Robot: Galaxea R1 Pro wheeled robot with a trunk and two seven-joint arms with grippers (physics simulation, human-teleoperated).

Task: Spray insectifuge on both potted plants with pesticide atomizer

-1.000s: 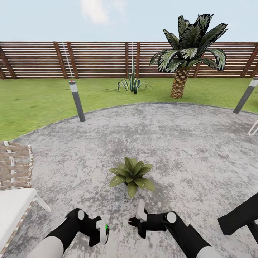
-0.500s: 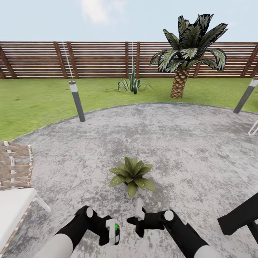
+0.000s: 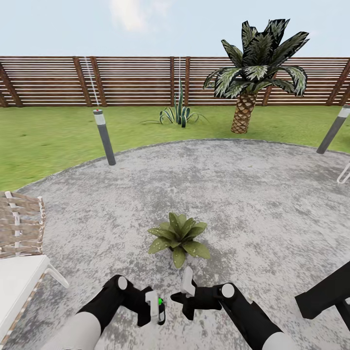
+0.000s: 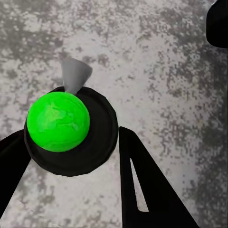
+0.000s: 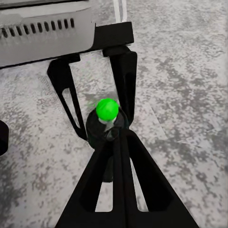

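atomizer held in left gripper, plant just ahead

left gripper (image 3: pixel 154 309) is clenched on the pesticide atomizer (image 3: pixel 159 307), a small dark bottle whose top reads bright green here. in the left wrist view the atomizer (image 4: pixel 70 128) sits between the two black fingers (image 4: pixel 142 185), seen from above: round dark body, green ball cap, small grey cone nozzle sticking out to one side. the bottle's long axis looks upright, roughly in line with the fingers, and the nozzle is sideways to it.

right gripper (image 3: pixel 184 296) sits just beside the left one, its fingers pressed together with nothing between them. the right wrist view looks at the left gripper (image 5: pixel 97 102) holding the atomizer (image 5: pixel 107 114), so the right fingertips point at the bottle, very near it; contact cannot be told.

potted plant (image 3: pixel 179 237), a low rosette of broad pointed green leaves, stands on the grey mottled paved patch (image 3: pixel 253 194), straight ahead of both grippers and slightly to the right of the left one. near, not touching. the left arm carries the sprayer, so the spray hinges on the nozzle facing forward toward the rosette; from the head view the nozzle heading cannot be told. the second plant is not in sight.

behind: grey lamp post (image 3: pixel 104 136), palm (image 3: pixel 253 68), brown slat fence (image 3: pixel 126 80).
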